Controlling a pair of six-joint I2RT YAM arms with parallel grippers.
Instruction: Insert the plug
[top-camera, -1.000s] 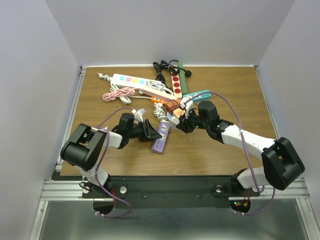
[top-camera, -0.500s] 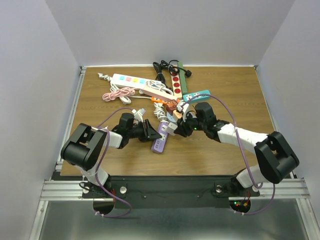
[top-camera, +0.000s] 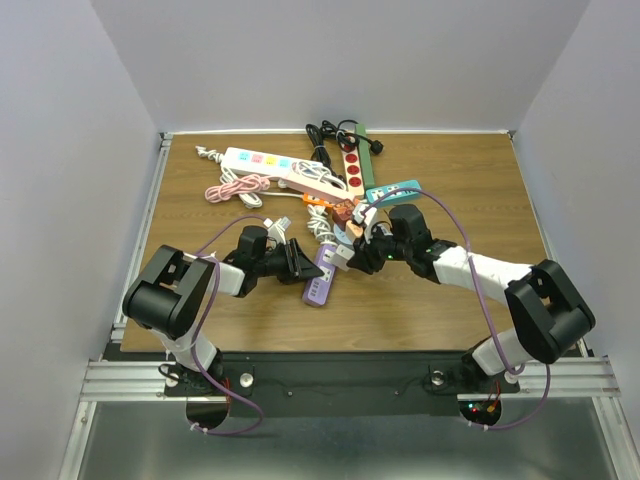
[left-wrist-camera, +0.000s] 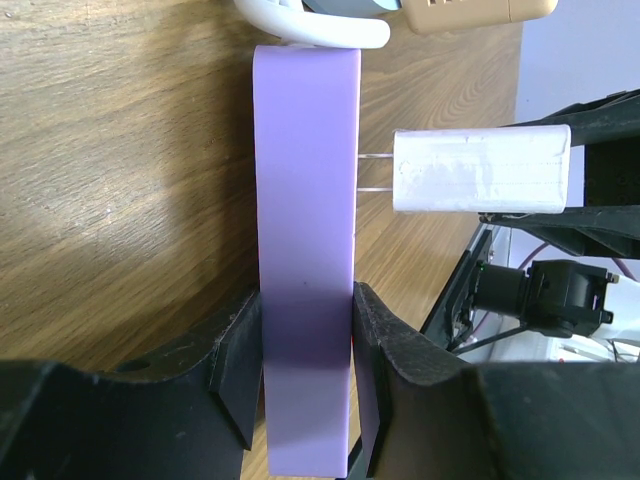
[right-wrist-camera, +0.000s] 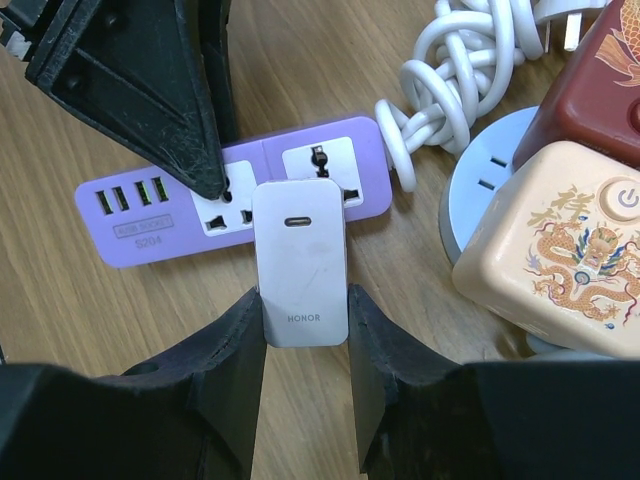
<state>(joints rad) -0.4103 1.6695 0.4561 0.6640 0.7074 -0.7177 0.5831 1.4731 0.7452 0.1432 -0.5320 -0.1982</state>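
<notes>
My left gripper (left-wrist-camera: 305, 345) clamps the purple power strip (left-wrist-camera: 305, 190); my right gripper (right-wrist-camera: 303, 325) pinches the white charger (right-wrist-camera: 299, 255), its prongs reaching the strip.

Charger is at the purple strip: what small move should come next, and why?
Probably the right gripper should press the white charger straight into the purple strip, which the left gripper clamps: bare prongs show between them.

left tool (top-camera: 301, 262) grips purple strip (top-camera: 318, 288); right tool (top-camera: 354, 258) holds white plug (top-camera: 343, 256)

Cable coil (right-wrist-camera: 460, 80), beige cube (right-wrist-camera: 560, 250) crowd purple strip (right-wrist-camera: 150, 245) end; tabletop (right-wrist-camera: 100, 325) alongside open.
</notes>
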